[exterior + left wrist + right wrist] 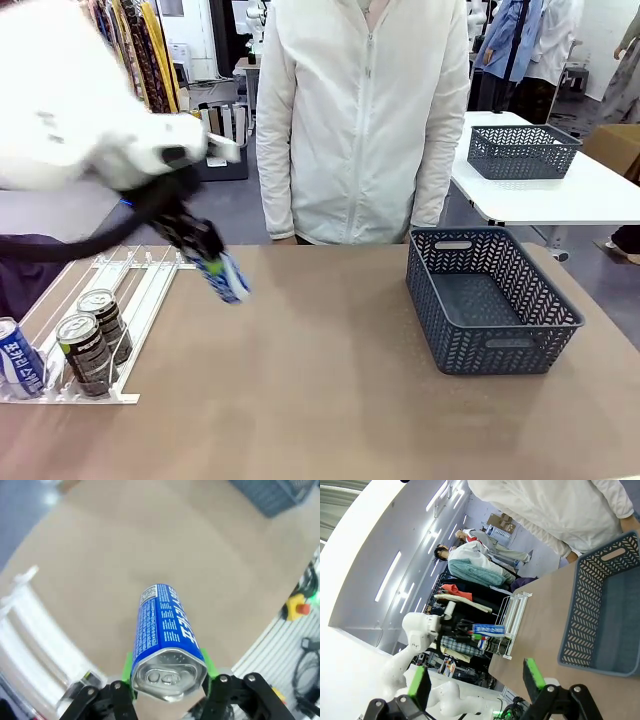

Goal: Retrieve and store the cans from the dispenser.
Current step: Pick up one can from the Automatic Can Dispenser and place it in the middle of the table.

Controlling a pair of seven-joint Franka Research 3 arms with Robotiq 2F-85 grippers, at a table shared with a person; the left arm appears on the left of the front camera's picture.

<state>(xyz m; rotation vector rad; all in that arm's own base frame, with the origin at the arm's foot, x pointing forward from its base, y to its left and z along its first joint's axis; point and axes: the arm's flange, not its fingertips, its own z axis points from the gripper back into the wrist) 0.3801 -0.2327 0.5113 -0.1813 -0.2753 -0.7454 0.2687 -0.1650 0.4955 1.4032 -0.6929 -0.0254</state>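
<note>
My left gripper (212,262) is shut on a blue can (227,277) with white lettering and holds it tilted above the table, just right of the dispenser (140,290). In the left wrist view the green pads (129,666) clamp the can (165,630) near its silver top. The white rail dispenser holds two dark cans (86,353) (105,318) and a blue can (18,362) at its near stopper end. My right gripper (476,677) is open with nothing between its fingers, raised beside the grey basket (590,605). In its view the left arm carries the blue can (488,629).
A dark grey lattice basket (545,345) stands on the right half of the brown table. A person in a white jacket (365,120) stands at the far edge. A second grey basket (522,152) sits on a white table behind.
</note>
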